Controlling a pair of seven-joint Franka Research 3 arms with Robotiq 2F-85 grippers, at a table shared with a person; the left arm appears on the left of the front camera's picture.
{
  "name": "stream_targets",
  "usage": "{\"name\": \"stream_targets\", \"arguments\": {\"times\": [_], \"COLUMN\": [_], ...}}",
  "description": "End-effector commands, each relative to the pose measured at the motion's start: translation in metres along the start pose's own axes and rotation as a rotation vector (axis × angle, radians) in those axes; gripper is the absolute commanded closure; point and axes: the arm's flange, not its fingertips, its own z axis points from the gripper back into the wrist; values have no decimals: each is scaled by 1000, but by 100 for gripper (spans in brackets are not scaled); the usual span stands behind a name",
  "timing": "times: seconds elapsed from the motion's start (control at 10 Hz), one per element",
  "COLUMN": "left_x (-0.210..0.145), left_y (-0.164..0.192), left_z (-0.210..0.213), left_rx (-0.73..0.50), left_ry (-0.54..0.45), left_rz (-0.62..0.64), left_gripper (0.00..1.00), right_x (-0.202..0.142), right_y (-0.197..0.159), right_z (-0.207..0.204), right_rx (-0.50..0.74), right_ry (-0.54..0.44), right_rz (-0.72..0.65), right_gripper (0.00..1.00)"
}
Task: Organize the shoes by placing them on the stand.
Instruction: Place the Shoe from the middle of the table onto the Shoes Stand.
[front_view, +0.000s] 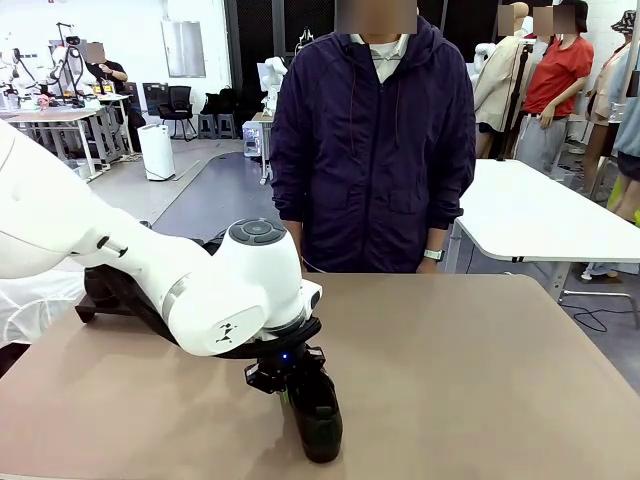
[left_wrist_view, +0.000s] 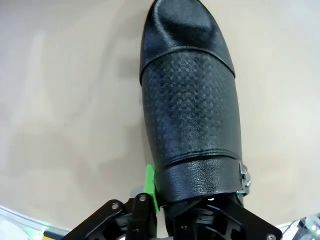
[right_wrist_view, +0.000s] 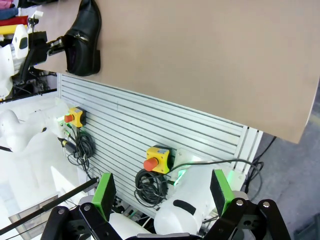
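One glossy black shoe (front_view: 318, 418) lies on the tan table (front_view: 480, 370) near the front edge, heel toward me. My left gripper (front_view: 283, 384) is down at the front of its opening, shut on the shoe. In the left wrist view the shoe (left_wrist_view: 190, 100) points away and a green pad (left_wrist_view: 150, 186) presses against its collar; the other finger is hidden. The black stand (front_view: 103, 296) sits at the left, mostly behind the left arm. My right gripper (right_wrist_view: 162, 192) hangs open off the table's side, empty. From there the shoe (right_wrist_view: 82, 37) shows far off with the left gripper (right_wrist_view: 54, 45) at its opening.
A person in a dark jacket (front_view: 375, 140) stands at the far edge, arms down. Below the table's side a slatted panel (right_wrist_view: 165, 125) carries two yellow stop buttons (right_wrist_view: 156, 159) and cables. The right half of the table is bare.
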Motion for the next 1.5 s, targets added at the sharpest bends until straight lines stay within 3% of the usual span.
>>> {"name": "stream_targets", "arguments": {"times": [0.0,0.3,0.5,0.7,0.9,1.1,1.2,1.4], "left_x": [0,-5,-7,-18,-44,-51,-44,-15], "left_y": [-2,-3,4,23,52,93,125,196], "left_z": [2,15,43,96,154,192,206,221], "left_rx": [10,-1,-33,-73,-110,-99,-103,-96], "left_ry": [-49,-73,-97,-96,-43,-76,-119,-207], "left_rz": [13,-19,-119,-285,-517,-727,-787,-773], "left_gripper": [100,100,100,100,100,100,100,100], "right_x": [1,1,1,1,1,1,1,1], "right_y": [1,1,1,1,1,1,1,1], "right_z": [4,4,4,4,4,4,4,4], "right_rx": [4,4,4,4,4,4,4,4], "right_ry": [1,1,1,1,1,1,1,1], "right_rz": [0,0,0,0,0,0,0,0], "right_gripper": [0,0,0,0,0,0,0,0]}}
